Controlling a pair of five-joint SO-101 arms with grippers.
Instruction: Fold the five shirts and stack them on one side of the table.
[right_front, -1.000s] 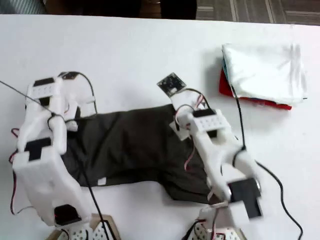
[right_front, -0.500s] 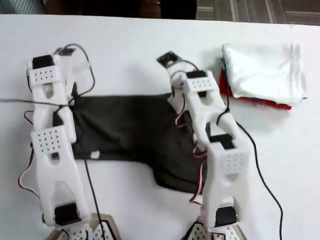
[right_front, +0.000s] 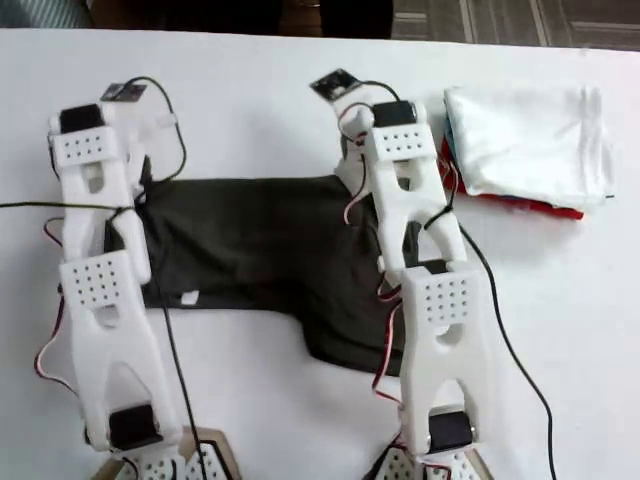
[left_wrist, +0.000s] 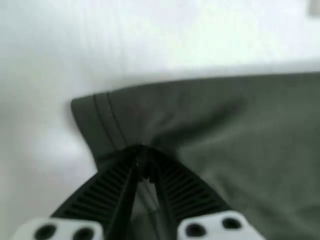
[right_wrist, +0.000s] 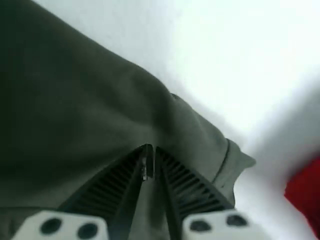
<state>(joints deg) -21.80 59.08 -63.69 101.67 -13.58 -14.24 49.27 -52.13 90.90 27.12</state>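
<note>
Dark shirt (right_front: 260, 250) is clamped along its far edge by the closed left gripper (left_wrist: 142, 162) and closed right gripper (right_wrist: 150, 162), apparently mid-fold; the next move calls for synchronised travel, keeping that edge level.

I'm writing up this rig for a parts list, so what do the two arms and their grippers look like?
Both the left arm and right arm are white plastic shells with dotted hole grids, black motor blocks, and thin red and black cables. The left gripper and right gripper have black ribbed fingers on white mounts.
</note>
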